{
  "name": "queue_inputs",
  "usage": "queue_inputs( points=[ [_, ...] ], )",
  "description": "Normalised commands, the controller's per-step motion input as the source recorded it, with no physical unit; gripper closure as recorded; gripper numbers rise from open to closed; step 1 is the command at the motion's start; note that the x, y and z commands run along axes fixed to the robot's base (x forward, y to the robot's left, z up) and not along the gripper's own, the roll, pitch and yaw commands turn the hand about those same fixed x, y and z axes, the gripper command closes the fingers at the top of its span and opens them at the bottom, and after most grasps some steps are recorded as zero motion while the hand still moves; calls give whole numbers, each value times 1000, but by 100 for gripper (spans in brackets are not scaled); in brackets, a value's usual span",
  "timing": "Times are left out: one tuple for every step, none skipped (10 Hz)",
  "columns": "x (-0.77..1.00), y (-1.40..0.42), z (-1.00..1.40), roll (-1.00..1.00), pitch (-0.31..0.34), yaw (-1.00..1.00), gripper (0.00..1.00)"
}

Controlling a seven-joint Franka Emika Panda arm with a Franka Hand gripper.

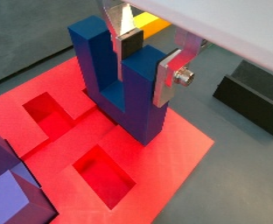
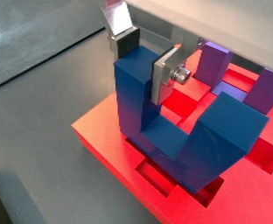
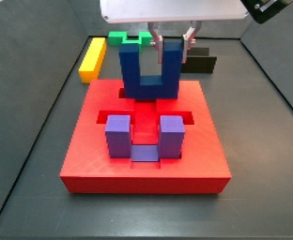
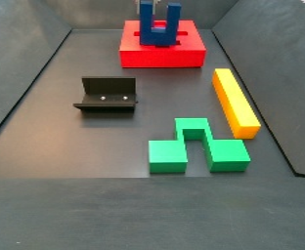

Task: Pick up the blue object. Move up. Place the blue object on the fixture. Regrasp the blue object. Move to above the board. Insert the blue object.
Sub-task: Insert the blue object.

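The blue object [image 3: 146,82] stands upright on the far part of the red board [image 3: 136,173], prongs up and base down at a recess. I cannot tell how deep it sits. My gripper [image 3: 172,52] comes down from above and is shut on one prong near its top. In both wrist views a silver finger [image 1: 168,77] lies against one side of that prong [image 2: 136,87], and the dark pad of the opposite finger [image 2: 125,44] shows at its far edge. The other prong [image 1: 94,61] is free. The fixture [image 4: 107,95] stands on the floor, apart from the board.
A purple U-shaped block [image 3: 146,136] stands in the board's near part, close to the blue object. Open recesses [image 1: 104,175] lie beside the blue object's base. A yellow bar [image 4: 237,101] and a green notched block [image 4: 195,146] lie on the floor.
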Motion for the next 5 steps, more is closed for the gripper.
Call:
queue_inputs(
  points=[
    [-109,0,-46,-17,0,-26,100],
    [-334,0,0,-29,-93,0,100],
    [-329,0,11,-36,-127,0,100],
    [-246,0,0,-26,-101,0,100],
    [-123,0,-49,0,-76,0,100]
  ],
)
